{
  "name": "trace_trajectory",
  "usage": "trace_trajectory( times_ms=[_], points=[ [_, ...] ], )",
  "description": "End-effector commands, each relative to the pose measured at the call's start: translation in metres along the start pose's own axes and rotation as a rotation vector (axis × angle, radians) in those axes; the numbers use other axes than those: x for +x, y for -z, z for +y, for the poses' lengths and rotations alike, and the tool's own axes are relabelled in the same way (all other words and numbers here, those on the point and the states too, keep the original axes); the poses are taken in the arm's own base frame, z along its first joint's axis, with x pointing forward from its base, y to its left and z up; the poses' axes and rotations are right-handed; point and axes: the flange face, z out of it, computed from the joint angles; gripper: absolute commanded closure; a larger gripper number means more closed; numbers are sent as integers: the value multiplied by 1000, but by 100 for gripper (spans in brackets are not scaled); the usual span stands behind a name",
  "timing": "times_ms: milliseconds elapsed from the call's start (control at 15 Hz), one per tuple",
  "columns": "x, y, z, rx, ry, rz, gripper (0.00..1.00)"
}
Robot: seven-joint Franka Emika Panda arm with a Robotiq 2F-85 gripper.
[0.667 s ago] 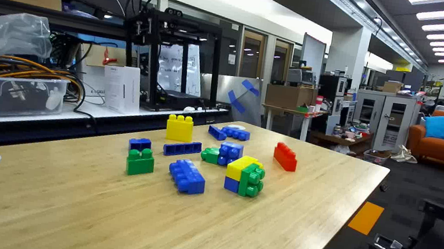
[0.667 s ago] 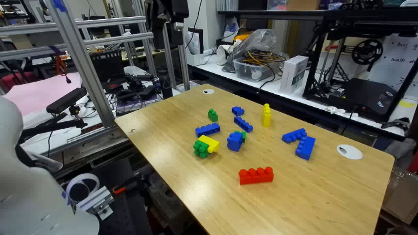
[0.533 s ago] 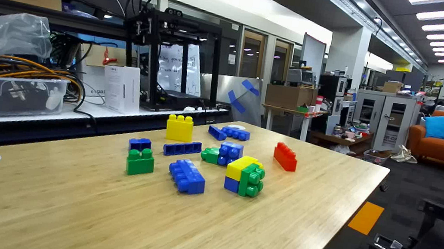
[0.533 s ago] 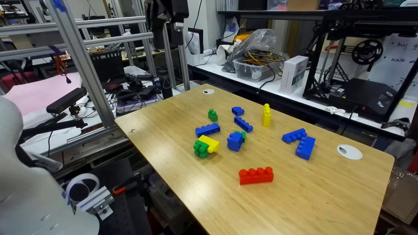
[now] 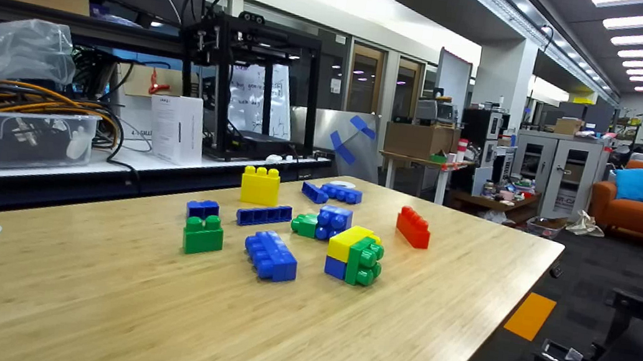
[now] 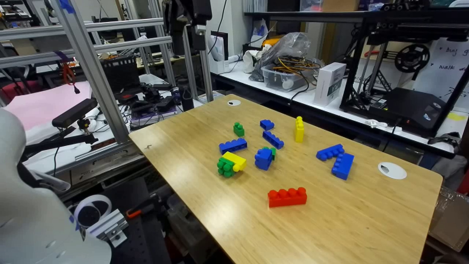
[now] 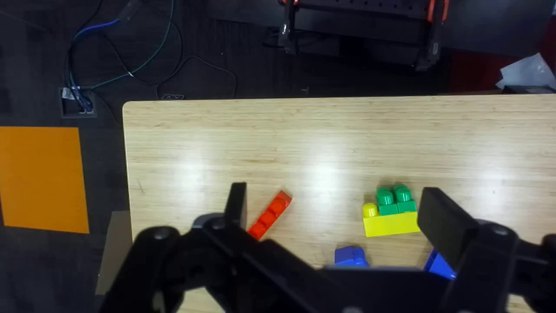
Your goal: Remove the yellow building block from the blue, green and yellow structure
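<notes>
Wrist view: the jaws are spread wide. Below them, the yellow oblong plastic brick (image 7: 391, 224) is seen within the blue, green and yellow blocky plastic structure (image 7: 388, 209).

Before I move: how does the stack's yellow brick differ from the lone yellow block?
Pose: the yellow brick lies with a stud facing sideways; the lone yellow block stands upright, studs up.
Support: the brick sits on a blue piece; the block stands on the table.
Contact: the brick butts against a green part; the block stands apart.
Both are yellow and studded.
</notes>
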Motion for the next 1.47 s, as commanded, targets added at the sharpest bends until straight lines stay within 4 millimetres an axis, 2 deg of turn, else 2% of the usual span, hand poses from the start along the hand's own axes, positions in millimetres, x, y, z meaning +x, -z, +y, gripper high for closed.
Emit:
trace_trajectory(
  times_ms=[0, 1067, 1267, 1400],
  points=[
    [0, 0, 0, 0, 0, -1, 0],
    [0, 0, 0, 0, 0, -1, 0],
    [14, -9, 4, 2, 126, 12, 0],
    [31, -21, 10, 13, 248, 20, 0]
  ],
)
